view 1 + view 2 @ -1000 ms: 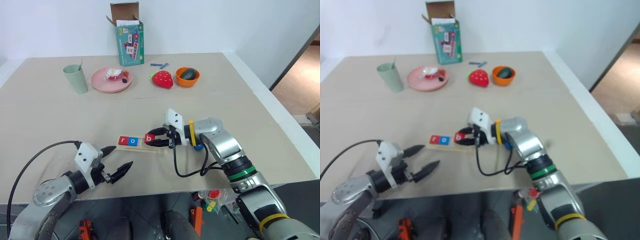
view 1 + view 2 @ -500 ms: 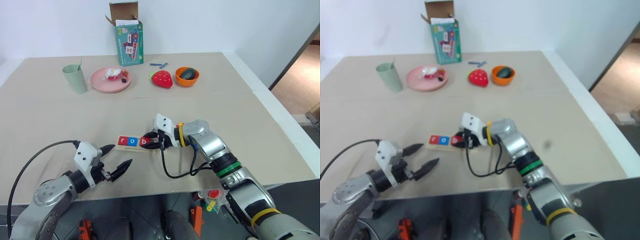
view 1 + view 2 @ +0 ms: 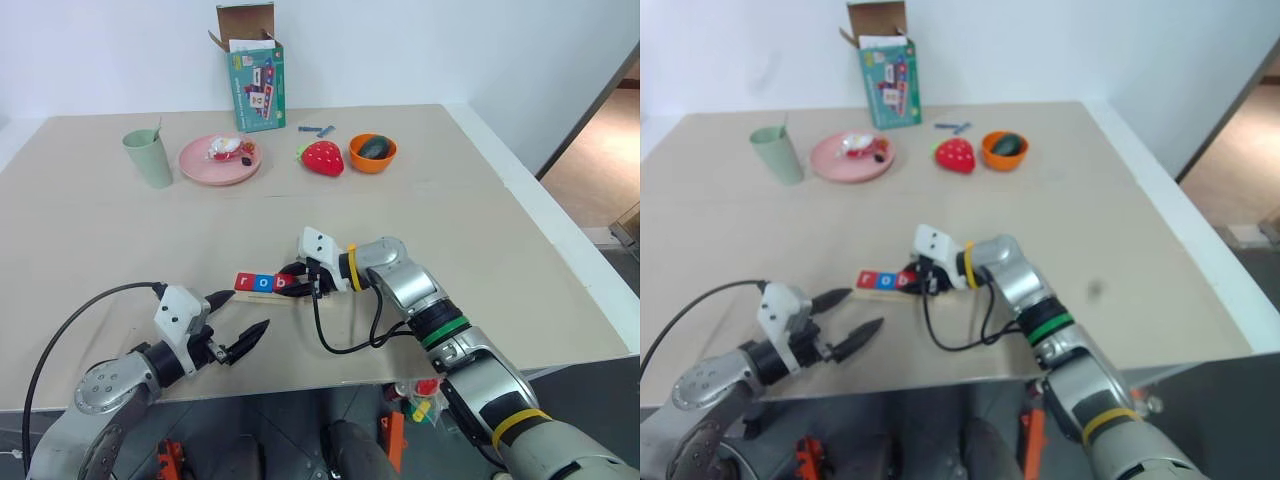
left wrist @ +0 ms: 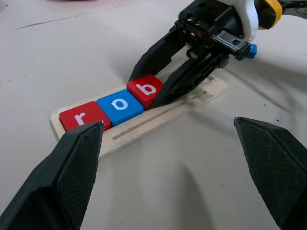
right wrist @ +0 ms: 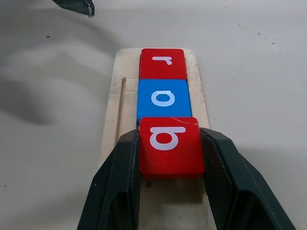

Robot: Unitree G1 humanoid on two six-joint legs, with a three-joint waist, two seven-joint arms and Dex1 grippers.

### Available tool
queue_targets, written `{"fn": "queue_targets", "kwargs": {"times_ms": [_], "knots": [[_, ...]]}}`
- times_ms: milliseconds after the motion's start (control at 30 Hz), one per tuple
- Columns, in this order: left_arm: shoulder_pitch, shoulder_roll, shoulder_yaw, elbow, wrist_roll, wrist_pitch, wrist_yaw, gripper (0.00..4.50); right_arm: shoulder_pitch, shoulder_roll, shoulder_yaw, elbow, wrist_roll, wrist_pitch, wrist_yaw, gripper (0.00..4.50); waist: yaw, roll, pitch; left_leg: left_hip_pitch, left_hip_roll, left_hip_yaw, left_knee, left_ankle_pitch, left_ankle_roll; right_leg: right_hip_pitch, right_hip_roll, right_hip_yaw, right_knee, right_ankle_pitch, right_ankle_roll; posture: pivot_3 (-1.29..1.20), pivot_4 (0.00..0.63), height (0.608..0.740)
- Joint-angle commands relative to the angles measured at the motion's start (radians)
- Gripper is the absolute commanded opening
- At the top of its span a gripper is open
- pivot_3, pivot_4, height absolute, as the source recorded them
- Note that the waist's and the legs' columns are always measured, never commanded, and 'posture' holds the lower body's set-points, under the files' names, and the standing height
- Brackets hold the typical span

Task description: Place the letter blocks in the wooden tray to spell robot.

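The wooden tray (image 4: 195,99) lies on the table in front of me. In its groove sit three letter blocks in a row: a red r (image 4: 82,118), a blue o (image 4: 120,104) and a red b (image 5: 170,143). My right gripper (image 3: 291,283) reaches in from the right and is shut on the red b, one finger on each side of it. The b rests against the blue o. My left gripper (image 3: 247,311) hovers open near the table's front edge, just short of the tray's left end, holding nothing.
Along the back of the table stand a green cup (image 3: 148,158), a pink plate (image 3: 221,160), a toy strawberry (image 3: 323,158), an orange bowl (image 3: 373,152), a teal box (image 3: 255,70) and thin blue sticks (image 3: 318,130). The right arm's black cable (image 3: 345,345) loops beside the tray.
My right gripper has slid left along the tray with the red b, bringing it up against the blue o. The left gripper has stayed put.
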Motion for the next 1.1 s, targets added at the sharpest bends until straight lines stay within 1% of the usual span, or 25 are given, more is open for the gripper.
{"fn": "queue_targets", "kwargs": {"times_ms": [33,133,167,333,467,1100], "knots": [[0.0,0.005,0.001,-0.041,0.01,-0.023,0.006,4.5,-0.028,0.007,-0.003,0.02,-0.009,-0.015,0.012,1.21,0.0,0.0,0.0,0.0,0.0,0.0,0.0,0.0,0.0,0.0,0.0,0.0,0.0,0.0,0.0,0.0,0.15,0.74],[-0.001,0.006,-0.003,-0.037,0.015,-0.027,0.007,4.5,-0.03,0.01,-0.011,0.027,-0.004,-0.003,0.01,1.21,-0.002,0.0,0.0,0.0,0.0,0.0,0.0,0.0,0.0,0.0,0.0,0.0,0.0,0.0,0.0,0.0,0.15,0.74],[-0.002,0.006,-0.003,-0.036,0.015,-0.027,0.007,4.5,-0.031,0.01,-0.014,0.027,0.0,0.006,0.011,1.71,-0.002,0.0,0.0,0.0,0.0,0.0,0.0,0.0,0.0,0.0,0.0,0.0,0.0,0.0,0.0,0.0,0.15,0.74],[-0.009,0.008,-0.011,-0.027,0.02,-0.029,0.006,4.5,-0.03,0.006,-0.027,0.018,0.005,0.014,0.006,1.71,-0.005,0.0,0.0,0.0,0.0,0.0,0.0,0.0,0.0,0.0,0.0,0.0,0.0,0.0,0.0,0.0,0.15,0.74],[-0.021,0.01,-0.015,-0.015,0.025,-0.033,0.0,4.5,-0.023,0.001,-0.039,-0.02,0.026,0.058,0.013,1.71,-0.007,0.0,0.0,0.0,0.0,0.0,0.0,0.0,0.0,0.0,0.0,0.0,0.0,0.0,0.0,0.0,0.15,0.74],[-0.032,0.007,-0.03,-0.002,0.048,-0.046,-0.014,4.5,-0.028,0.021,-0.035,-0.024,0.029,0.048,-0.002,1.71,-0.01,0.0,0.0,0.0,0.0,0.0,-0.001,0.0,0.0,0.0,0.0,0.0,0.0,0.0,0.0,0.0,0.15,0.74]]}}
